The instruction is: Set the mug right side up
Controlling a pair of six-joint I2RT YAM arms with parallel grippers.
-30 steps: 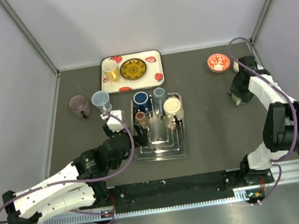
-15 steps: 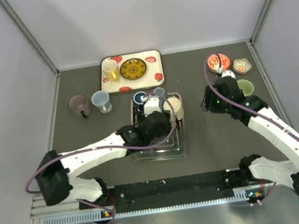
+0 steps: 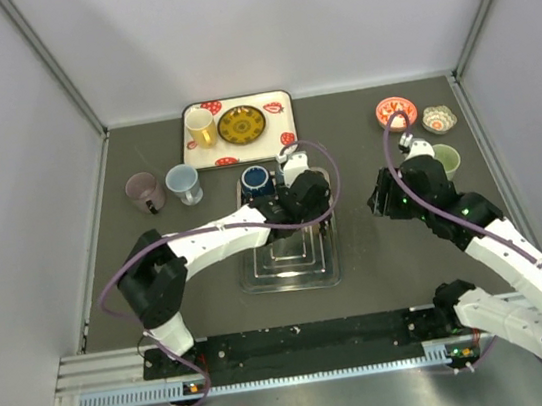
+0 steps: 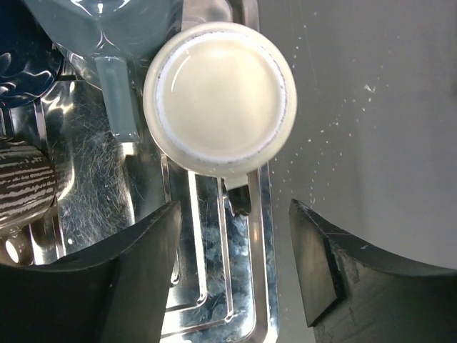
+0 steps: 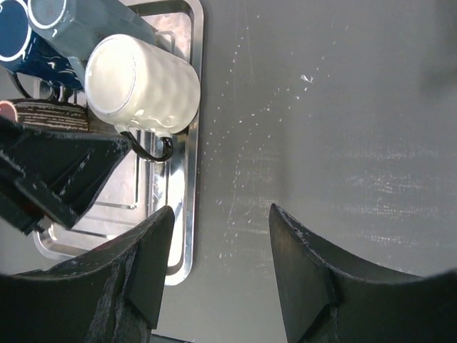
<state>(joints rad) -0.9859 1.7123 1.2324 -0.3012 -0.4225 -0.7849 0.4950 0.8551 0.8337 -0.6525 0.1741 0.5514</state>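
Left gripper (image 4: 234,211) advanced over the cream mug (image 4: 220,96), right gripper (image 5: 220,214) drawn nearer the tray (image 5: 180,239)

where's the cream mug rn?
Left wrist view: the cream mug sits base-up at the right rear of the metal tray, beside the grey-blue mug, just ahead of the open left gripper.

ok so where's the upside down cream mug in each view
Top external: not visible, covered by the left gripper over the right side of the metal tray.
Left wrist: the cream mug is at upper centre, base up, beyond the open gripper.
Right wrist: it is at upper left, on the tray's edge.
Shared landmark: the metal tray under it.
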